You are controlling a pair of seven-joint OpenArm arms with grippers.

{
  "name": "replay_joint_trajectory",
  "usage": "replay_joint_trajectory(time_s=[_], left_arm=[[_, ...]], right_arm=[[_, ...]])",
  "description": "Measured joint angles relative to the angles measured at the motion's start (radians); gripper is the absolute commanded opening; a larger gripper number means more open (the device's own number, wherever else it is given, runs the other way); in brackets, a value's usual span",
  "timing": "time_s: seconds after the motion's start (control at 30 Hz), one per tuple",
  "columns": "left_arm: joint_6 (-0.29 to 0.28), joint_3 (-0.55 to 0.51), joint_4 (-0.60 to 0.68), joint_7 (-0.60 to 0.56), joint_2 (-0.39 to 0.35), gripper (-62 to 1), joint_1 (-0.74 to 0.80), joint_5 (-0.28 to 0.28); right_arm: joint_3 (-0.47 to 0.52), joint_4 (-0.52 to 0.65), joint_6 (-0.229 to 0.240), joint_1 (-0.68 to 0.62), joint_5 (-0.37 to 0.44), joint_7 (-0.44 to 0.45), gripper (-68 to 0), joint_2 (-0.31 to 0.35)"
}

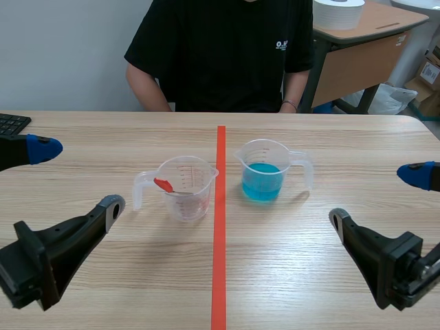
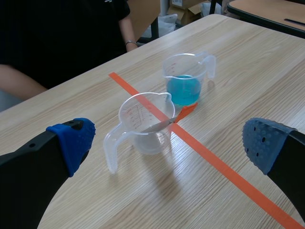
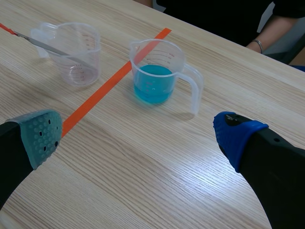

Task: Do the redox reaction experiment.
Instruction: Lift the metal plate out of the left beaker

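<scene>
A clear measuring cup (image 1: 184,187) (image 2: 143,125) (image 3: 76,52) stands left of the tape line, handle to the left, with a metal tool with a red handle (image 1: 165,184) (image 2: 183,112) (image 3: 43,44) leaning in it. A second clear cup holding blue liquid (image 1: 264,172) (image 2: 185,78) (image 3: 156,76) stands right of the line, handle to the right. My left gripper (image 1: 75,182) (image 2: 167,143) is open, near the table's left side, short of the empty cup. My right gripper (image 1: 381,199) (image 3: 138,131) is open at the right, short of the blue cup.
A person in a black shirt (image 1: 220,51) sits across the table, arms at the far edge. A keyboard corner (image 1: 12,124) lies at the far left. A desk with a paper roll (image 1: 338,12) stands behind.
</scene>
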Motion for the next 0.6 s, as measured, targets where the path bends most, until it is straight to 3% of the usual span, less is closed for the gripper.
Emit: replay_joint_trajectory(time_s=[0.33, 0.6], left_arm=[[0.048, -0.031, 0.0, -0.009, 0.0, 1.4, 0.04, 0.0], [0.206, -0.146, 0.0, -0.004, 0.0, 1.4, 0.261, 0.0]], right_arm=[[-0.006, 0.0, 0.007, 0.032, -0.05, 0.013, 0.4, 0.008], [-0.143, 0.0, 0.009, 0.111, -0.09, 0.015, 0.4, 0.072]])
